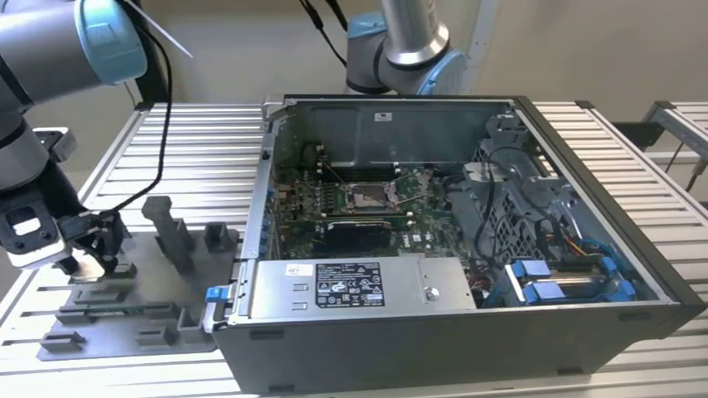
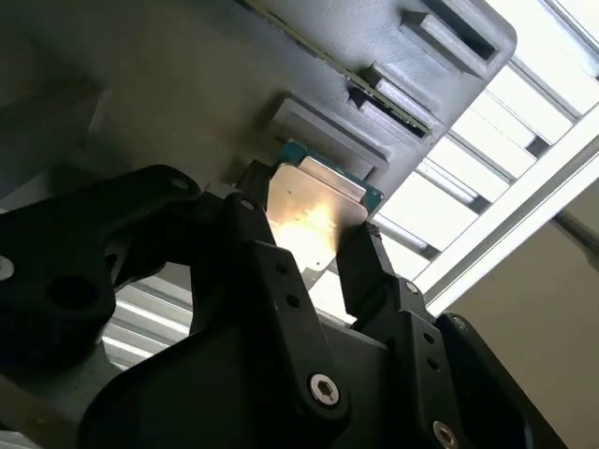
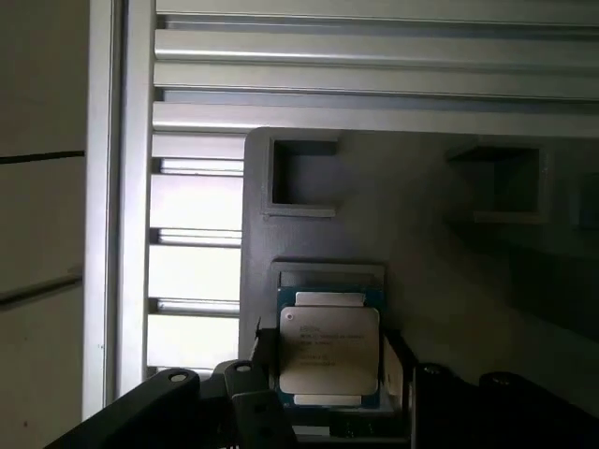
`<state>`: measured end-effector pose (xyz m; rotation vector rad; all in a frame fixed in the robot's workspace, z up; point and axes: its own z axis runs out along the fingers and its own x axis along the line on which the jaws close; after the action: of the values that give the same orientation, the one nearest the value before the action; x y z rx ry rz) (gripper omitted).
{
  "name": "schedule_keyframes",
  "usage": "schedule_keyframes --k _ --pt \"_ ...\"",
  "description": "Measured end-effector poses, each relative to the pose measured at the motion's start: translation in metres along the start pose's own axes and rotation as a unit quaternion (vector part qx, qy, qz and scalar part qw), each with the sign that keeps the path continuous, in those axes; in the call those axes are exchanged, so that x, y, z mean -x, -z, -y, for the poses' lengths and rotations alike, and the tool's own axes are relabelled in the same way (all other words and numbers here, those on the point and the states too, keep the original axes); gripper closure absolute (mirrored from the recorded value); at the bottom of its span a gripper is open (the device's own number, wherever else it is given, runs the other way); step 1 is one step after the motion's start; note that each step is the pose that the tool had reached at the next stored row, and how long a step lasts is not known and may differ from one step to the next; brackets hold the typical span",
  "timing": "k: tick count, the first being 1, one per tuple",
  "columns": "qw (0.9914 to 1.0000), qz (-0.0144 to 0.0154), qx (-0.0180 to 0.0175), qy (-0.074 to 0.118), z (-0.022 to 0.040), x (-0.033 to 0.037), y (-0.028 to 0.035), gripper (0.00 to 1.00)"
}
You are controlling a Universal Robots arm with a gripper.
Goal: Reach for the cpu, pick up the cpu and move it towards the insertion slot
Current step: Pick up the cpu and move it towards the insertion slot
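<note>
In the exterior view my gripper [image 1: 95,249] is low over the grey fixture plate [image 1: 122,319], at that view's left, well apart from the computer case. In both wrist views the cpu [image 2: 314,210] [image 3: 329,348], a thin silvery square with a greenish rim, sits between my two black fingers [image 2: 365,262]. The fingers press on its opposite edges, so the gripper [image 2: 309,234] [image 3: 328,374] is shut on it. It sits just off its shallow grey recess [image 3: 328,274]. The insertion slot [image 1: 370,196], a shiny square socket, lies on the motherboard inside the open case.
The open computer case [image 1: 598,249] fills the exterior view's middle and right, with its near wall and power supply [image 1: 348,286] between the fixture and the socket. Upright grey fixture blocks [image 1: 172,228] stand beside my gripper. A second arm's base [image 1: 404,50] stands behind the case.
</note>
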<state>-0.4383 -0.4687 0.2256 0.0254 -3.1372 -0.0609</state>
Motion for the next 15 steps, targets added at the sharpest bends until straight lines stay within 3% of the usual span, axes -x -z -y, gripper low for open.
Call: schedule_keyframes --k 15 --pt "1.0 -0.0003 0.0 0.0 -0.0035 -0.0002 0.0655 1.0"
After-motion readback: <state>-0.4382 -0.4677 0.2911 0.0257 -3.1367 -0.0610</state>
